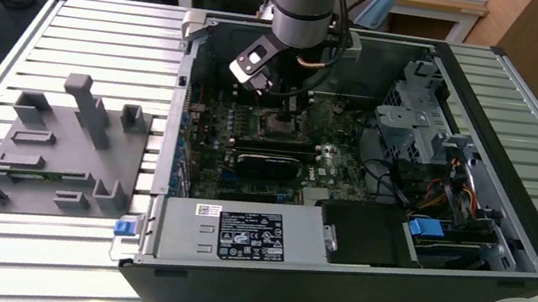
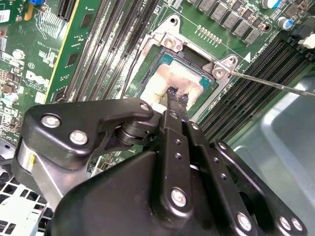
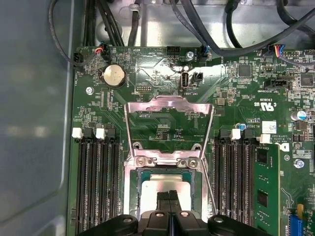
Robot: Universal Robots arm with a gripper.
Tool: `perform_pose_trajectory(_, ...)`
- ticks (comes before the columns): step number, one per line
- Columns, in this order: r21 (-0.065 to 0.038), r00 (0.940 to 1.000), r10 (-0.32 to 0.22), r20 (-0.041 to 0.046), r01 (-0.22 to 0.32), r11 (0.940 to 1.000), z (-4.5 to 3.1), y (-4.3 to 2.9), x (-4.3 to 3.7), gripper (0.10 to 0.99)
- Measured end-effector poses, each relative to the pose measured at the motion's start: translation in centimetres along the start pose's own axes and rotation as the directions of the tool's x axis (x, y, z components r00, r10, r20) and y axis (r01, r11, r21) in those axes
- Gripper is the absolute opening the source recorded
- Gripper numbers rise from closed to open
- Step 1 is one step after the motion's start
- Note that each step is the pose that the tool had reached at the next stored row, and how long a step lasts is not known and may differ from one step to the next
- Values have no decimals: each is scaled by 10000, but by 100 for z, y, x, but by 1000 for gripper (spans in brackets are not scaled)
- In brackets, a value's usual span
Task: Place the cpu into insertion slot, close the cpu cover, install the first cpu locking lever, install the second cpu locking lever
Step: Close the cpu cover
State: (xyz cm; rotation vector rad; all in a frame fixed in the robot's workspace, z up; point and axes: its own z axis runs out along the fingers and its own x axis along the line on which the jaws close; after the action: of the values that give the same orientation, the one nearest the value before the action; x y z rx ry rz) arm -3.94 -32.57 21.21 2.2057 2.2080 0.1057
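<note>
The cpu (image 3: pixel 165 186), a flat square with a silvery-tan face, lies flat in the insertion slot (image 3: pixel 132 189) on the green board. It is also seen in the second wrist view, cpu (image 2: pixel 182 78). The cpu cover (image 3: pixel 170 104), a silver frame with a square window, stands swung open on its hinge beyond the slot. A thin locking lever (image 2: pixel 275 84) sticks out to the side of the socket, unlatched. My gripper (image 2: pixel 178 96) is shut, fingertips together over the middle of the cpu's face, holding nothing. In the exterior view the gripper (image 1: pixel 277 104) reaches down into the open computer case.
Long black memory slots (image 3: pixel 93 182) flank the socket on both sides, with a green memory stick (image 3: pixel 266 191) in one. Cables (image 3: pixel 206 29) run along the case wall. A grey fixture tray (image 1: pixel 61 147) lies at the exterior view's left, and the power supply (image 1: pixel 237 234) fills the case's front.
</note>
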Motion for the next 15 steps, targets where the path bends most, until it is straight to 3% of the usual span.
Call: perform_pose_trajectory(15,1,10000,1,-22,-1,10000,-34,2,1,106)
